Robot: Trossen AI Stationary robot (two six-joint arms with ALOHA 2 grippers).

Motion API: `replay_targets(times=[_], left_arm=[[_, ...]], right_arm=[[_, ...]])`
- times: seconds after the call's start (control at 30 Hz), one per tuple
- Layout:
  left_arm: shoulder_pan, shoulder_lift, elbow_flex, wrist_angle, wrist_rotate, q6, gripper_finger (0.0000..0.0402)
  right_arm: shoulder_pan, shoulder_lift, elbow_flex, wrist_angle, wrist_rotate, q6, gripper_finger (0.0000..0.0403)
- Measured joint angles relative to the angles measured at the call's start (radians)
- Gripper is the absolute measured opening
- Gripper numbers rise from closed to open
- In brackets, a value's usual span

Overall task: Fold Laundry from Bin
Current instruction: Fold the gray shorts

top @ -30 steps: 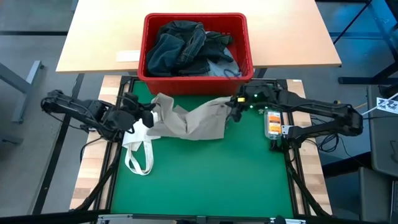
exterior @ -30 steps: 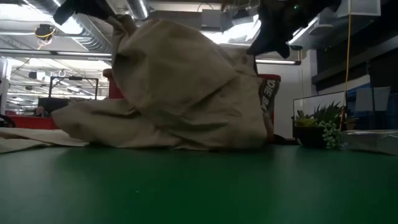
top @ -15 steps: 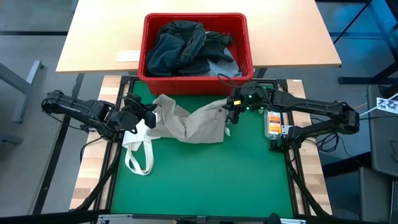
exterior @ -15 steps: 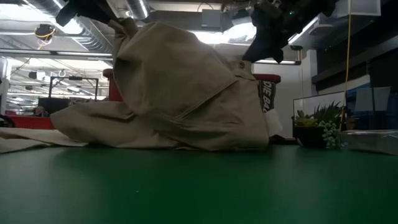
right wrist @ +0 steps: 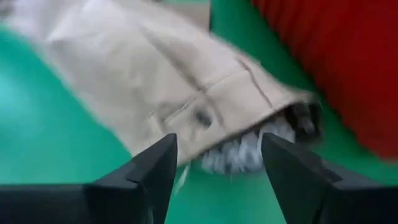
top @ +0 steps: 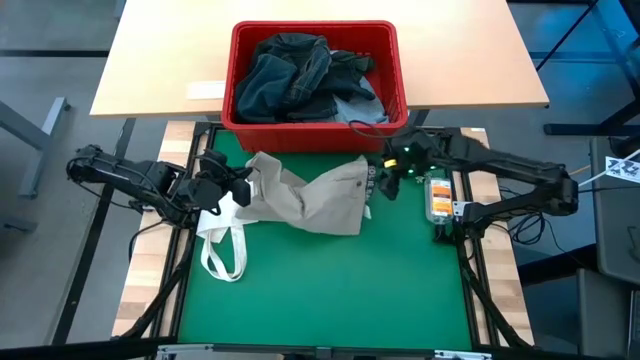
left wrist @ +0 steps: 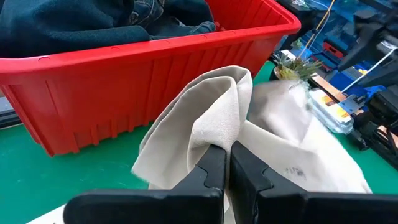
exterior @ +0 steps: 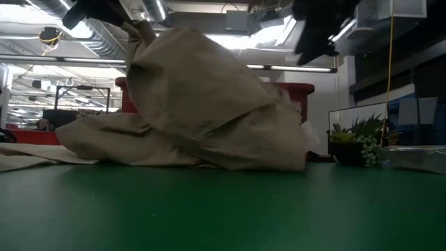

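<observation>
Beige trousers [top: 310,198] now slump on the green surface [top: 320,290] just near of the red bin [top: 315,125], dropped by the right gripper [top: 385,182], fingers spread, while the left gripper [top: 240,185] stays clenched on their left end, so spreading can begin.

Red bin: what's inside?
The red bin holds a heap of laundry: dark navy denim on top, a grey piece at the near right. Anything underneath is covered.
</observation>
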Motion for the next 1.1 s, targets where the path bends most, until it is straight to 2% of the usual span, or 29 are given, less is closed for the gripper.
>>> replay_targets(times=[0.17, 0.33, 0.47, 0.77, 1.1], left_arm=[[0.0, 0.0, 0.0, 0.0, 0.0, 0.0, 0.0005], [0.0, 0.0, 0.0, -0.001, 0.001, 0.0, 0.0006], [0.0, 0.0, 0.0, -0.003, 0.007, 0.001, 0.0006], [0.0, 0.0, 0.0, -0.003, 0.017, 0.001, 0.0005], [0.0, 0.0, 0.0, -0.003, 0.018, 0.001, 0.0006]], right_arm=[[0.095, -0.001, -0.03, -0.109, -0.083, 0.029, 0.0241], [0.229, 0.001, -0.178, -0.046, -0.085, 0.127, 0.0241], [0.327, 0.001, -0.32, 0.143, -0.034, 0.209, 0.0241], [0.45, 0.001, -0.592, 0.662, 0.072, 0.235, 0.0241], [0.558, 0.02, -0.74, 0.888, 0.238, 0.263, 0.0241]])
